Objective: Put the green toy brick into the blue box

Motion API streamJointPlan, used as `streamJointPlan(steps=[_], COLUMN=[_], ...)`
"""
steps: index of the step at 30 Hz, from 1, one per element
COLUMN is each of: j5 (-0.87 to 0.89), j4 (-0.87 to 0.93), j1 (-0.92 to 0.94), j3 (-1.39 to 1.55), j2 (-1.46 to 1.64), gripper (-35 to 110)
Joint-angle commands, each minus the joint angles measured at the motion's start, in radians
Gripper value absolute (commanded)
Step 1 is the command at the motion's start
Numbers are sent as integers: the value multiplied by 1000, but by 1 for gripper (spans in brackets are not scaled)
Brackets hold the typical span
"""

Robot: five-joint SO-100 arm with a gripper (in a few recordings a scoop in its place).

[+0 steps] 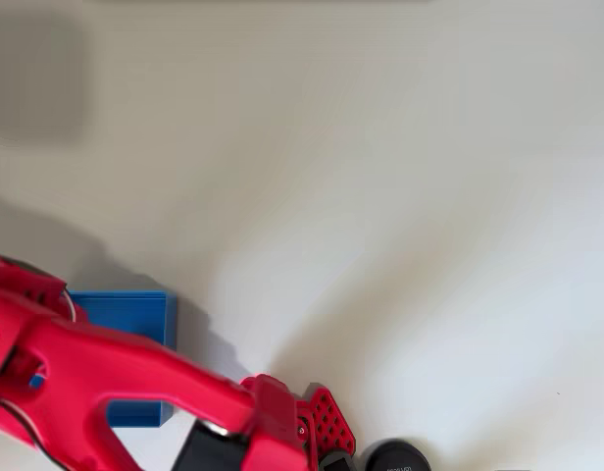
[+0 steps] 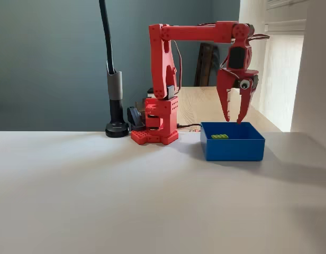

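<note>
**Brick lying in the box, fingers nearly closed above it**

From my remote seat, I see a plain white table (image 2: 126, 196), matte and evenly lit, with soft shadows falling beside the blue box (image 2: 233, 148). Behind the box in the fixed view stands a dark grey-teal wall (image 2: 46, 63); to the right of the box there is a bright white surface that looks like a window surround, and beyond the box a pale wooden tabletop (image 2: 205, 106) runs back into the room. Left of the box sits the red arm's base (image 2: 155, 132), and further left again a black stand with a round foot (image 2: 117, 128) and a thin dark pole rising out of frame.

The green toy brick (image 2: 219, 136) lies flat on the floor of the box, studs up, toward the box's left and rear part in the fixed view. The gripper (image 2: 233, 119) hangs directly above the box, pointing straight down, its two red fingers (image 2: 223, 108) nearly closed with nothing between them. Their tips sit just above the box's rim, a little right of the brick and clear of it.

In the overhead view the red arm (image 1: 135, 383) crosses over the box (image 1: 125, 309), covering most of it.
</note>
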Motion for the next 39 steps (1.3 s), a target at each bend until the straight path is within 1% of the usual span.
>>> streamJointPlan(steps=[1, 6, 10, 13, 21, 26, 31, 39], j5=[-9, -67, -106, -133, -175, -184, -199, -215], j4=[20, 17, 17, 6, -106, -204, -270, -314], j1=[92, 123, 213, 334, 729, 896, 974, 985], j3=[-46, 8, 44, 75, 189, 295, 451, 746], j2=[101, 279, 385, 426, 500, 600, 752, 1045], gripper=[0, 0, 0, 0, 0, 0, 0, 0])
